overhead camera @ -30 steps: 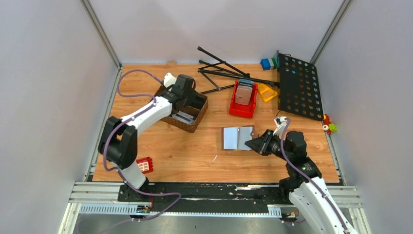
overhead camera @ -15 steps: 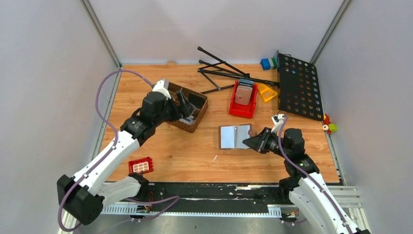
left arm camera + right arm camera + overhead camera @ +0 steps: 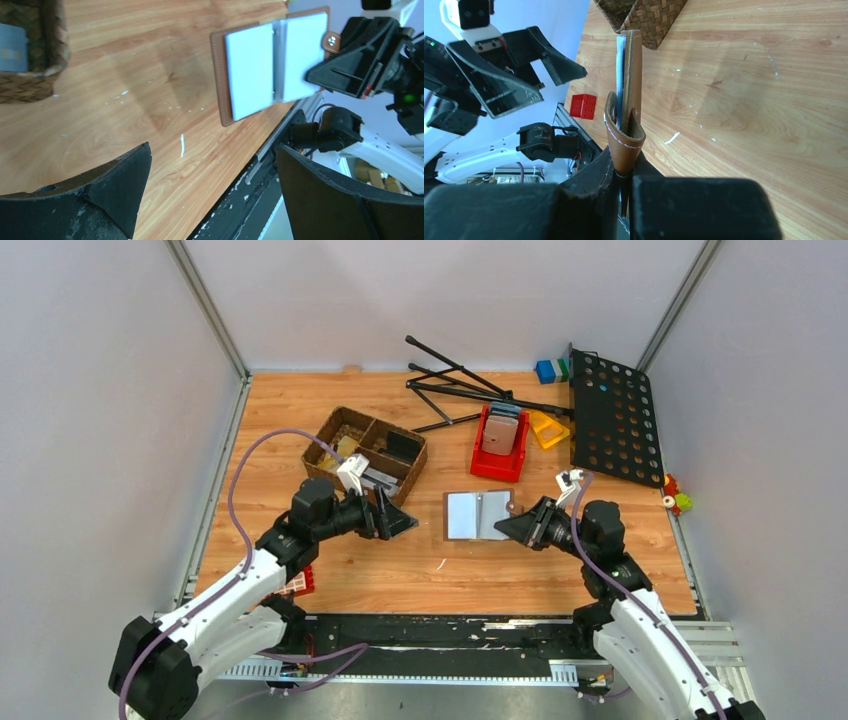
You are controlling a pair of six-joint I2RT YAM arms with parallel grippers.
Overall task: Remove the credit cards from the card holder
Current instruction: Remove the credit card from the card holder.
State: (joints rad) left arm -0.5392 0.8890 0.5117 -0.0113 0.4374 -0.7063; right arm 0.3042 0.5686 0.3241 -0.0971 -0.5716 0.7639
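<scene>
The card holder (image 3: 478, 516) was held open with its pale sleeves up, well above the middle of the scuffed wooden table (image 3: 400, 570), which had grey walls on three sides. The right gripper (image 3: 507, 527) was pinched shut on the holder's tab clasp. A second before, the left gripper (image 3: 402, 521) had been over the woven basket (image 3: 414, 470), where a grey card (image 3: 377, 478) lay. It had since swung out and now faced the holder's left edge, its claw spread wide and empty. Bare wood ran from there to the near rail, and a red bin (image 3: 495, 472) stood just behind the holder.
</scene>
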